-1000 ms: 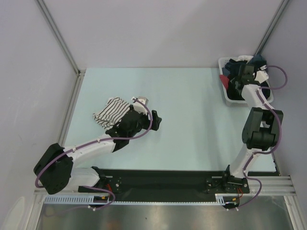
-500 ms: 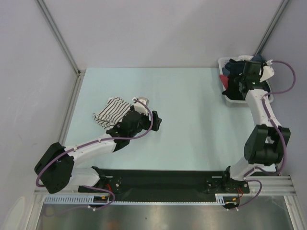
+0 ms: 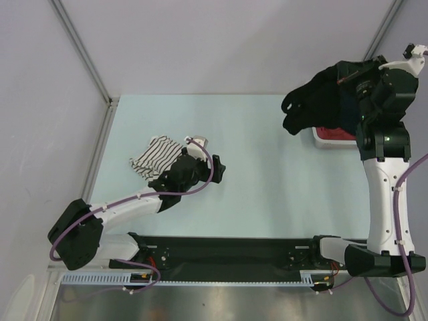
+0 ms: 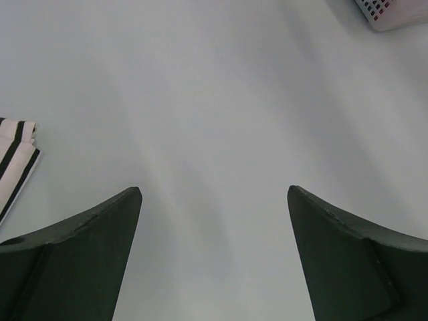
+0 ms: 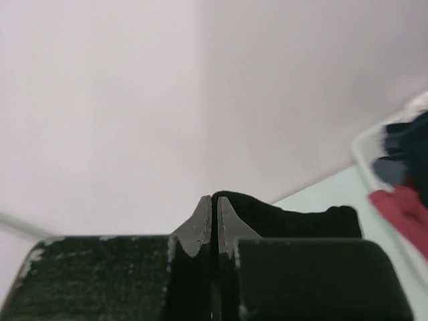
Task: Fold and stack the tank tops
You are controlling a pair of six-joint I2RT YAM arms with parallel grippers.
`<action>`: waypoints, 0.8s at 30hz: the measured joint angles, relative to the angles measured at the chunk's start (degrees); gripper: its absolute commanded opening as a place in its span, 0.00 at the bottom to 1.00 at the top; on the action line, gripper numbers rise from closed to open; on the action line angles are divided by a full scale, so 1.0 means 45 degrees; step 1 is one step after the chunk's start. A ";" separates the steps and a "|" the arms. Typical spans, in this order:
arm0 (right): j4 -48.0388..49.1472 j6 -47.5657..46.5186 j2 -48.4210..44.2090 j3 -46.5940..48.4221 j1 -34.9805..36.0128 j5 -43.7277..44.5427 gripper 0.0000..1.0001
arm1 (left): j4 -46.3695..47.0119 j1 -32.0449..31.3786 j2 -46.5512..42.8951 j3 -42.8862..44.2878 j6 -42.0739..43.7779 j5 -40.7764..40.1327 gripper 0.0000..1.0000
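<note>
The black tank top point(image 3: 314, 103) hangs bunched in the air above the table's far right, and my right gripper point(image 3: 349, 81) is shut on its upper edge. In the right wrist view the jaws point(image 5: 215, 197) are pressed together with black fabric point(image 5: 294, 221) pinched between them. The striped tank top point(image 3: 152, 155) lies crumpled on the table at the left. My left gripper point(image 3: 208, 158) hovers just to its right, open and empty. The left wrist view shows a striped corner point(image 4: 13, 150) left of the spread fingers, with the left gripper point(image 4: 214, 190) over bare table.
A white basket point(image 3: 334, 141) with a red garment point(image 3: 334, 132) and other clothes stands at the far right, partly behind the hanging top. Its corner shows in the left wrist view point(image 4: 394, 13). Walls and metal posts close in the table's sides and back.
My right gripper shut on the black tank top in the basket and rose high, pulling it out and toward the left. The left arm has stayed almost still.
</note>
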 measured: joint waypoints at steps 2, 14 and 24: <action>-0.0044 -0.0073 -0.0131 0.0189 0.0515 -0.0748 0.00 | 0.0005 0.0000 -0.0087 -0.0034 -0.0005 -0.0180 0.96; -0.0714 -0.1443 0.0083 -0.1783 0.6018 -0.4109 0.00 | -0.0185 -0.0034 -0.2866 -0.1248 -0.0500 -0.3735 0.98; -0.1224 -0.1914 -0.0126 -0.3298 0.5508 -0.2176 0.62 | -0.0170 -0.0039 -0.4473 -0.1865 -0.0573 -0.5246 0.98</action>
